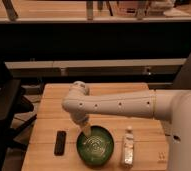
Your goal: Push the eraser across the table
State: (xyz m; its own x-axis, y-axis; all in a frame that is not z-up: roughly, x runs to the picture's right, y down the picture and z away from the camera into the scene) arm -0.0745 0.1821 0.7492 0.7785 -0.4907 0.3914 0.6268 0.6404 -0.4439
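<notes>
**Desk:** Dark shelving is looming behind a light plank table (49,115). What is sitting where?

**Photographer:** Lying flat near the table's front left corner is the eraser (60,142), a small black bar with its long side running away from the camera. Just to its right a green bowl (106,150) is sitting, and beyond that a pale bottle-like block (127,150).

**Desk:** And the robot?

**Photographer:** Its white arm (119,104) is reaching in from the right and bending down, so the gripper (85,131) is hanging over the bowl's left rim, near the eraser but apart from it. Whether the claw is spread or closed, I cannot tell.

**Desk:** How is that bar looking to handle?

**Photographer:** It is looking light, stiff and low, so I am expecting it to slide readily on the wood and to swivel if nudged off-centre. I am judging that no grasp is needed. Contact wants to land low on the middle of one long side, though the bowl is crowding the right one.
</notes>
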